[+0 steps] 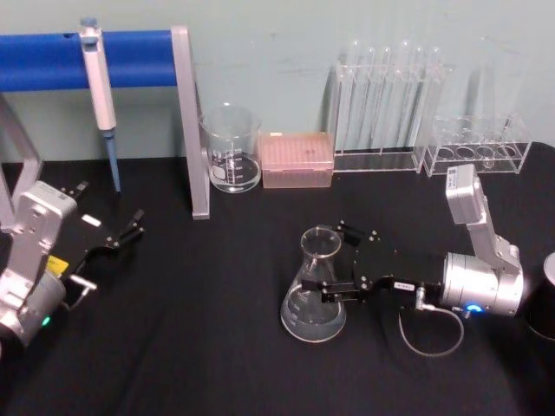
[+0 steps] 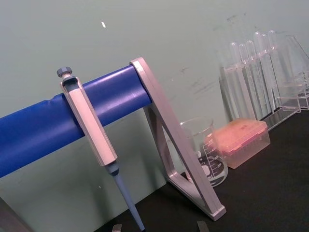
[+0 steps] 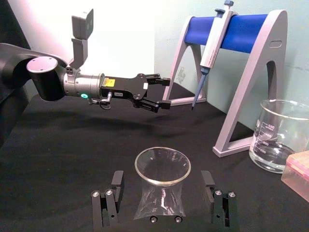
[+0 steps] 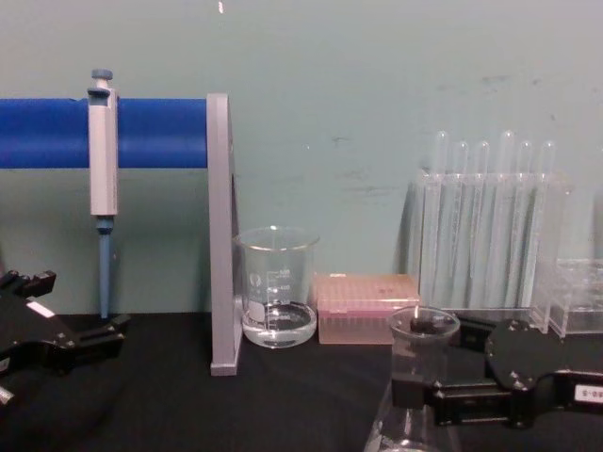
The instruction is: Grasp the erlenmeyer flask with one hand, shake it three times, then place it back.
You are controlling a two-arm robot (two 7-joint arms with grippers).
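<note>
Black counter (image 1: pixel 217 347) carries everything. At the back are the blue-barred pipette stand (image 1: pixel 189 130) with a pipette (image 1: pixel 102 95) hanging off it, and the rack of test tubes (image 1: pixel 386 95); neither is part of this job. The right gripper (image 1: pixel 334 262) is the working one. It reaches in from the robot's right, level with the neck of the erlenmeyer flask (image 1: pixel 312 312), which stands upright on the counter front of centre, mouth open with no stopper. In the right wrist view the fingers (image 3: pixel 116 181) are spread wide, one either side of the neck with a gap to the glass on both sides, so they straddle it without clamping. My read is that the grasp step is in hand. The next move calls for a square close on the neck under the flared rim, a check that it holds, then a straight lift before any shaking. Smooth tapered glass could slip if the squeeze lands low. The left gripper (image 1: pixel 130 227) sits parked at the robot's left near the stand, fingers somewhat apart with nothing in them. The beaker (image 1: pixel 232 152) and pink tip box (image 1: pixel 297 160) are well apart from the flask. On writing: the beaker has printed graduations, digits too small to trust. The white label (image 1: pixel 406 284) on the right gripper and the yellow label (image 3: pixel 110 83) on the left one are both unreadable.
</note>
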